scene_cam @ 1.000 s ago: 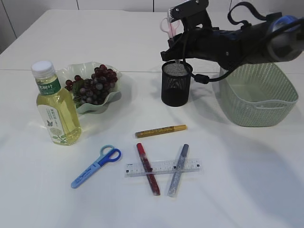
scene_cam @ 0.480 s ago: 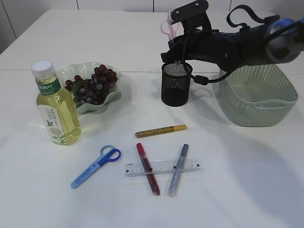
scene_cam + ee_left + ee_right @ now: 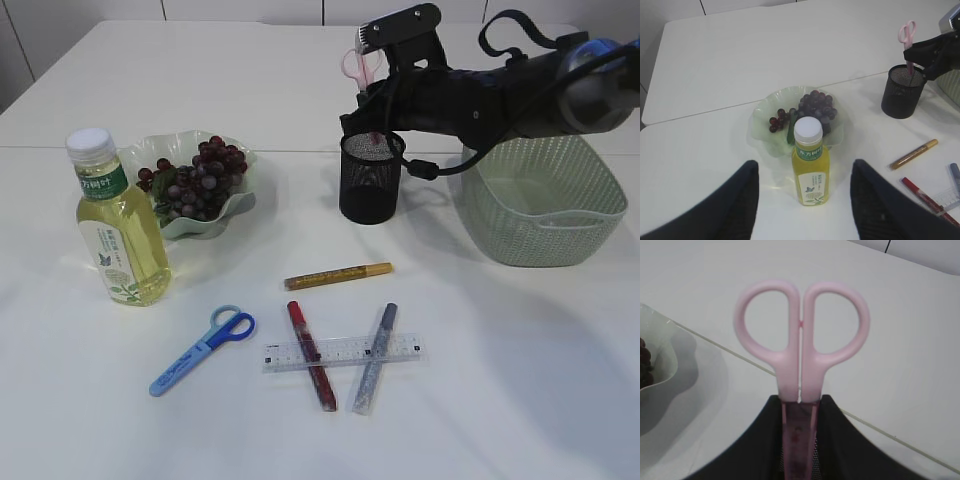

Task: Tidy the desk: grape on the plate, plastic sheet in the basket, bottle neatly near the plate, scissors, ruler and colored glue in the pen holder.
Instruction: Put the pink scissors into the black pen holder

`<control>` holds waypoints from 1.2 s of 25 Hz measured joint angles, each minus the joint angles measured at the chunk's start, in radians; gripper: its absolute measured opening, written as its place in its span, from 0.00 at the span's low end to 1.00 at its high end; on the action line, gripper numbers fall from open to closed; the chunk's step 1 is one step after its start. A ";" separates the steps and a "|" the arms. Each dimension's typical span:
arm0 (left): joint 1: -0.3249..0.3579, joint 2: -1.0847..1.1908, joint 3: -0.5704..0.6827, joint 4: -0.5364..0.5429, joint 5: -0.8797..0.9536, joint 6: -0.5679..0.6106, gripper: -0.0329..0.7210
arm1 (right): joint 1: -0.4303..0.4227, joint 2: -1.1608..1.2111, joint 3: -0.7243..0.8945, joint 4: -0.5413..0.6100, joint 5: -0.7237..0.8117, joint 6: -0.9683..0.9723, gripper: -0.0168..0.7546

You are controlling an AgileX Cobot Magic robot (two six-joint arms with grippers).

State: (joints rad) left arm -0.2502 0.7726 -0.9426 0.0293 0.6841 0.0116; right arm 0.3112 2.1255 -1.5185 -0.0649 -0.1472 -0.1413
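White tabletop (image 3: 520,400) all round, and nearest the exterior camera a clear ruler (image 3: 343,352) lies flat, long axis left to right. A red glue pen (image 3: 312,355) and a silver glue pen (image 3: 375,344) cross it, both running near to far. Just left, blue scissors (image 3: 202,349) lie on a slant, loops up toward the far right. Behind them a gold glue pen (image 3: 338,275) points right, tilted slightly away. On the left a yellow bottle (image 3: 118,233) stands upright, just in front of the plate (image 3: 236,204) that holds the grapes (image 3: 196,178). The left gripper (image 3: 804,192) hovers this side of the bottle, fingers wide apart, empty. Farther back, the right gripper (image 3: 372,118) clamps the pink scissors (image 3: 358,62) by the blades: long axis vertical, loops up, tips down inside the black mesh pen holder (image 3: 371,177). Right of that sits the green basket (image 3: 545,200).
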 joint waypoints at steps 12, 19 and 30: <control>0.000 0.000 0.000 -0.004 0.000 0.000 0.61 | 0.000 0.000 0.000 0.008 0.009 0.000 0.32; 0.000 0.000 0.000 -0.004 0.000 0.000 0.61 | 0.000 0.000 -0.001 0.009 0.035 0.000 0.33; 0.000 0.000 0.000 -0.023 -0.009 0.000 0.61 | 0.000 -0.137 -0.001 0.042 0.295 0.002 0.33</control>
State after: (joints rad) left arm -0.2502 0.7726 -0.9426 0.0066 0.6753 0.0116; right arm 0.3112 1.9884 -1.5194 -0.0229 0.1479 -0.1392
